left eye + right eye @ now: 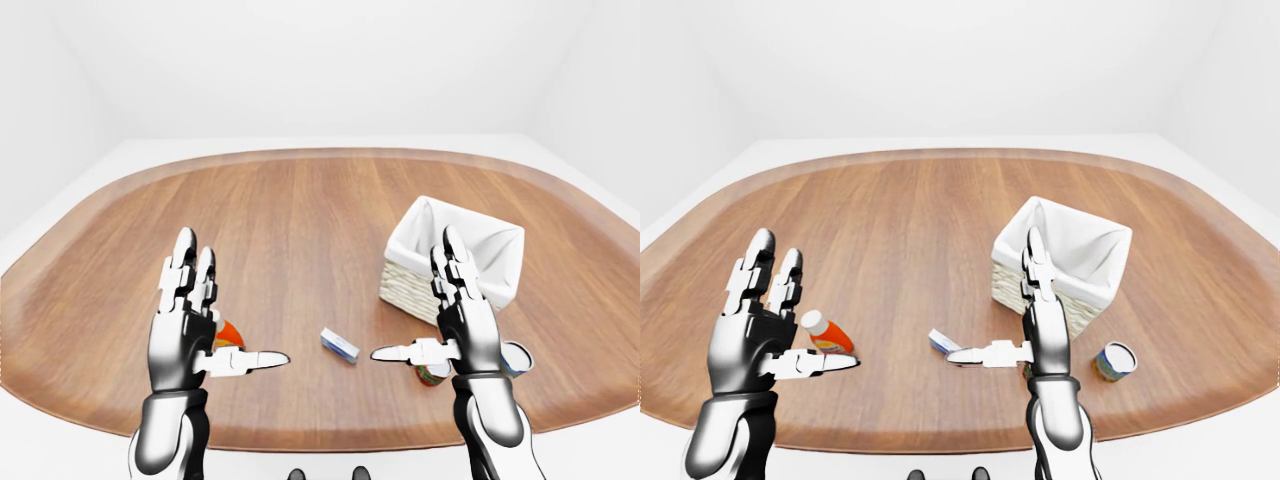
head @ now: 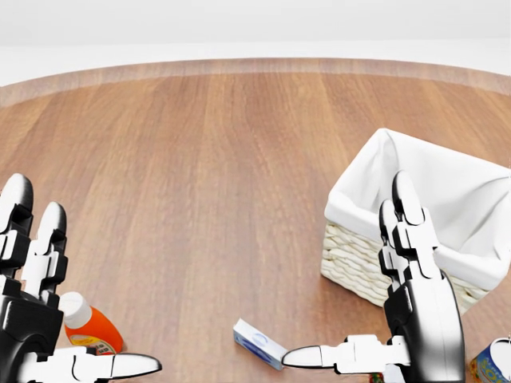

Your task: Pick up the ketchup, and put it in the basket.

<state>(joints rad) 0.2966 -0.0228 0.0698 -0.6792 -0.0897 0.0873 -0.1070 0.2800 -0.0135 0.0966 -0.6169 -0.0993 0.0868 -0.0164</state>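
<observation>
The ketchup (image 1: 827, 333), an orange-red bottle with a white cap, stands on the wooden table (image 2: 200, 159), low at the left of the head view (image 2: 92, 329). My left hand (image 1: 800, 305) is open, fingers forward, just left of the bottle and apart from it. In the left-eye view this hand hides most of the bottle. The basket (image 2: 431, 215), woven with a white lining, stands at the right. My right hand (image 1: 995, 300) is open and empty, raised before the basket's left side.
A small white and blue box (image 2: 258, 343) lies between my hands. A red can (image 1: 432, 374) sits partly hidden behind my right hand. A blue can (image 1: 1113, 360) stands at the right, below the basket, near the table's lower edge.
</observation>
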